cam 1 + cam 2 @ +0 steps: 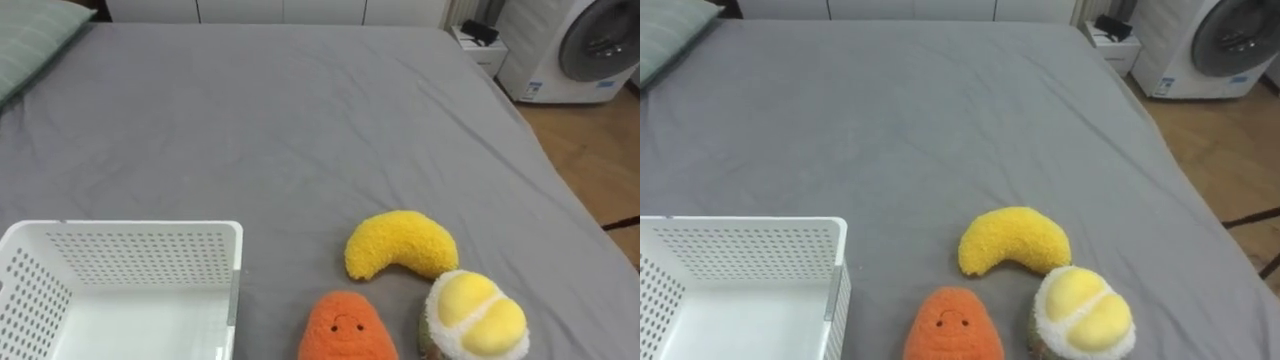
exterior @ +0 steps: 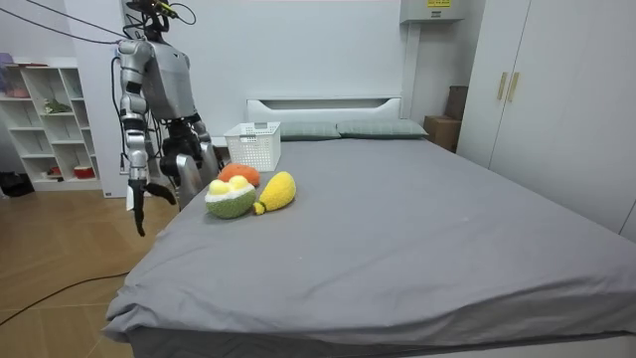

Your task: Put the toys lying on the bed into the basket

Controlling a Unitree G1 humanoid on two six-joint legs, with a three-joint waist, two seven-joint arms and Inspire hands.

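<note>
Toys [image 1: 400,246] on bed [image 1: 300,120], apart from right fingers [image 2: 138,211]

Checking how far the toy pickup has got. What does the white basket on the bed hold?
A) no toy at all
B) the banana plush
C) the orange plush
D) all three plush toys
A: the white basket shows a bare inside, while the banana plush, orange plush and green-and-yellow plush lie on the grey sheet beside it.

Fuzzy plush banana [image 1: 400,255], smooth plastic basket [image 1: 130,250], matt cloth sheet [image 1: 300,120].
</note>
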